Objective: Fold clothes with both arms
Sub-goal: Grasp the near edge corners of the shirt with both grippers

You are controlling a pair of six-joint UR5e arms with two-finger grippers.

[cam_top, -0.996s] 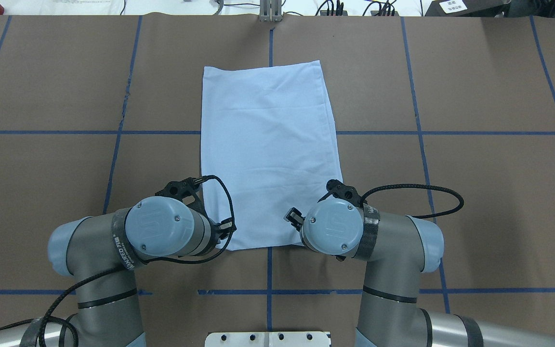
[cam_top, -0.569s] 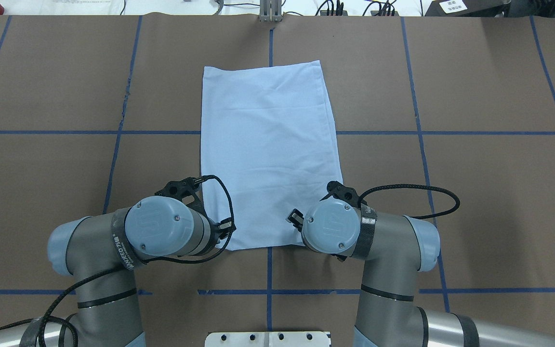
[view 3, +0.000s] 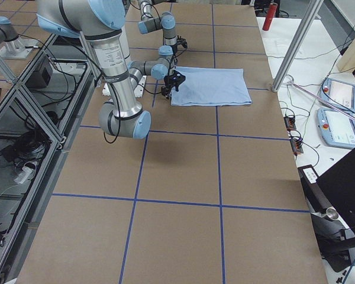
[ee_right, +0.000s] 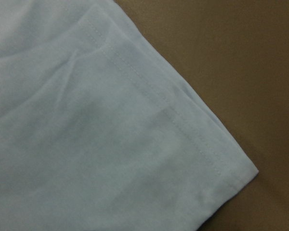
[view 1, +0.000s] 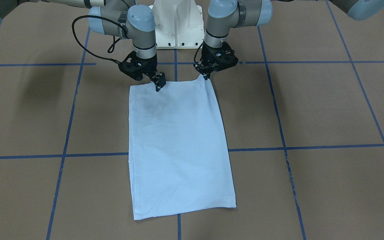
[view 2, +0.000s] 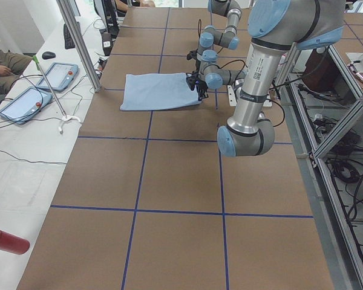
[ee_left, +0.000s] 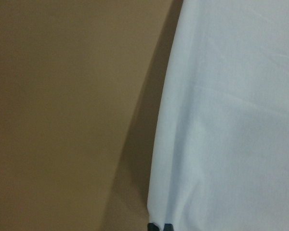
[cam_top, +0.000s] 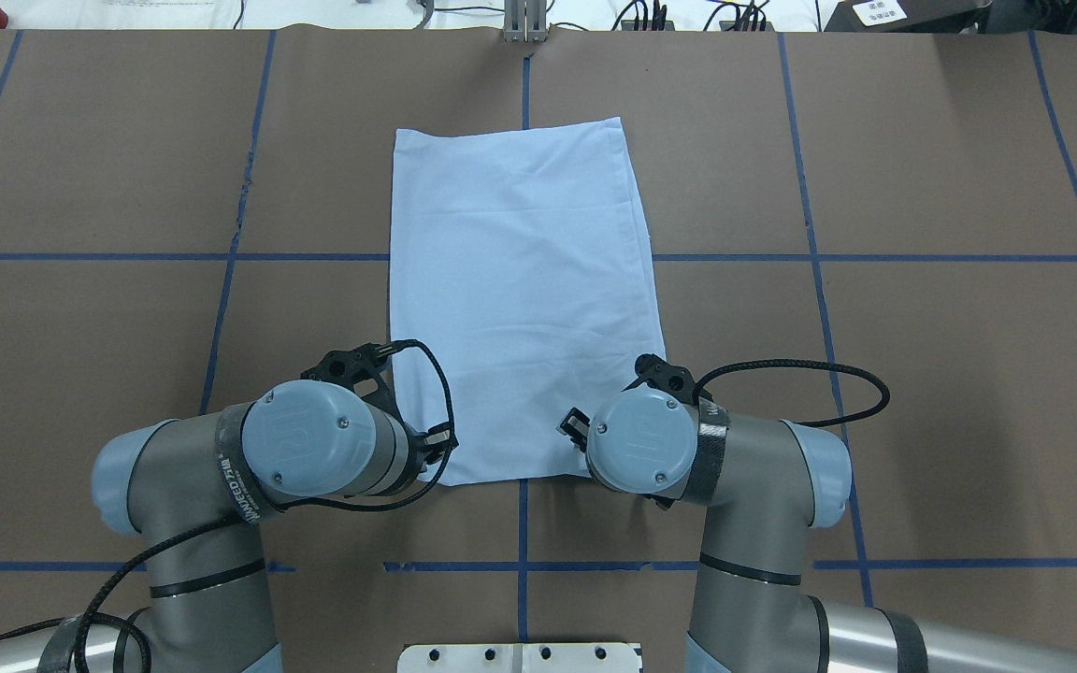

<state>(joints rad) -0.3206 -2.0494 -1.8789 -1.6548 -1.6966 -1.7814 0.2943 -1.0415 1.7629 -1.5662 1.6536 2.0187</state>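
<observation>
Light blue T-shirt [cam_top: 520, 299], folded into a long plain rectangle, is lying flat at the middle of the brown paper-covered table [cam_top: 922, 374]. Its long sides are running from 12 to 6 o'clock in the overhead view. At its 7 o'clock corner, the black two-finger left gripper [view 1: 206, 76] is pinching the fabric. Its jaws are clenching on the corner, which is standing up in a small peak off the table. Toward 5 o'clock, the black two-finger right gripper [view 1: 158, 86] is pointing down onto the near hem, a little inward from that corner. Its jaws are wide open; its wrist camera is showing only the stitched corner lying flat. The grey metal left arm [cam_top: 221, 486] and right arm [cam_top: 744, 467], with pale blue joint caps, are reaching in from 6 o'clock, either side of the white pedestal base [view 1: 177, 23]. Blue tape lines [cam_top: 221, 256] are crossing the table in a grid, passing under the T-shirt.
</observation>
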